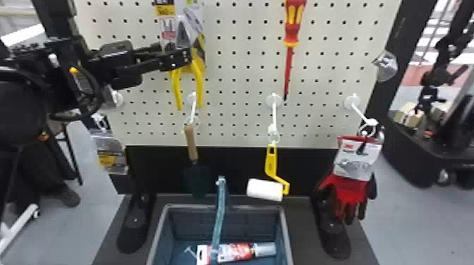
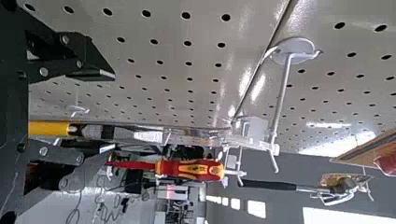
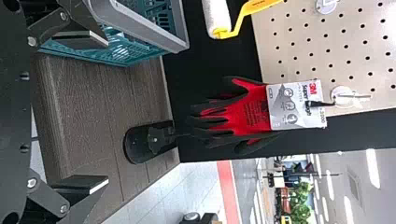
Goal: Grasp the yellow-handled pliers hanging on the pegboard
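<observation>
pegboard (image 1: 239, 70): standing upright, carrying hooks and hanging tools.
right gripper (image 3: 105, 111): fingers gaping wide, holding nothing, hanging near the basket (image 3: 140, 28).
left gripper (image 1: 184, 58): fingers closing, straddling one yellow handle, not clamping.
yellow-handled pliers (image 1: 198, 79): hanging upper left, left of the red screwdriver (image 1: 291, 31).
wooden-handled tool (image 1: 192, 141): hanging just below the handles.

The left gripper (image 1: 185, 59) is covering the yellow-handled pliers (image 1: 199, 84) just above their handles, between its fingers. Beyond the fingertips, the screwdriver (image 1: 291, 31) is running off the top edge.
</observation>
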